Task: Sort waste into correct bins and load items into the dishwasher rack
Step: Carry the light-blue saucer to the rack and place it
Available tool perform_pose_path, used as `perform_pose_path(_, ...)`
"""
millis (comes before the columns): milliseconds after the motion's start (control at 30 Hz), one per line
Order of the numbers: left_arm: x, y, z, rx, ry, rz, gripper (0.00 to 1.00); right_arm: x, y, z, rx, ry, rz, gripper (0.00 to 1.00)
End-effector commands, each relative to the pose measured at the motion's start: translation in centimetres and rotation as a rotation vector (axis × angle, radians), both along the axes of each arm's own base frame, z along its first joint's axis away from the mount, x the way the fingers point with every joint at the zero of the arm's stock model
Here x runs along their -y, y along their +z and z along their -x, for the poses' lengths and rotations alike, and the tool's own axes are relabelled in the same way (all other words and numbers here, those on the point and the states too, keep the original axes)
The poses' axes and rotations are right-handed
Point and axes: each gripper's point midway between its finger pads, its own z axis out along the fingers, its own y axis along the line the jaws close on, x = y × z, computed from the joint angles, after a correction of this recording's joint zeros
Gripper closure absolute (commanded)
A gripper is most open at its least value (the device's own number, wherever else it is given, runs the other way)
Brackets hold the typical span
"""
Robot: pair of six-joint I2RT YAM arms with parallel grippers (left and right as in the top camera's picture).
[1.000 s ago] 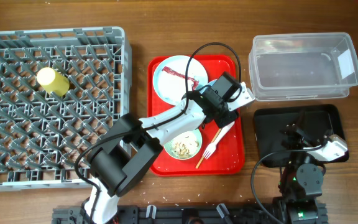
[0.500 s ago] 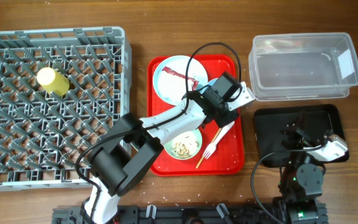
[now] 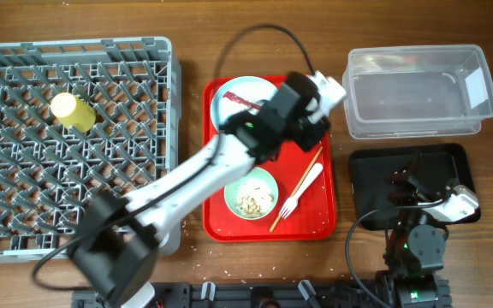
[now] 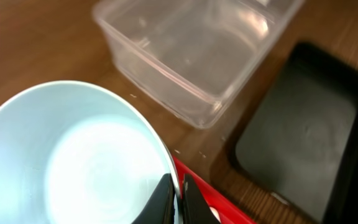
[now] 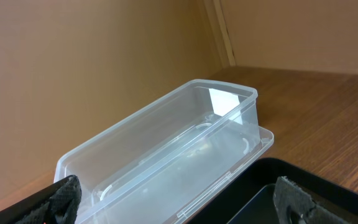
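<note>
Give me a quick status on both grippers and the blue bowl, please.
Left gripper shut on pale blue bowl rim, over red tray edge. Right gripper open, above black tray. Nothing seen in the way.

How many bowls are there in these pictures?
2. The pale green bowl, holding food scraps, sits on the red tray; the pale blue bowl is pinched at its rim by the left pincer. The arm could hide another.
</note>
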Motion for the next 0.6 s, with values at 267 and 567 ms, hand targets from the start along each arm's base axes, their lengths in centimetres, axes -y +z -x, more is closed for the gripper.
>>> perform_pose_path(267,-30.9,10.9,-8.4,-0.303,0.682,0.585,0.96,0.3,0.0,0.1,-0.008,-0.02,0.016,0.0)
perform_pose_path(567,-54.5,8.8,-4.6,-0.374,0.975,0.994,0.96,0.3,0.0,0.1,-0.008,-0.02,0.016,0.0)
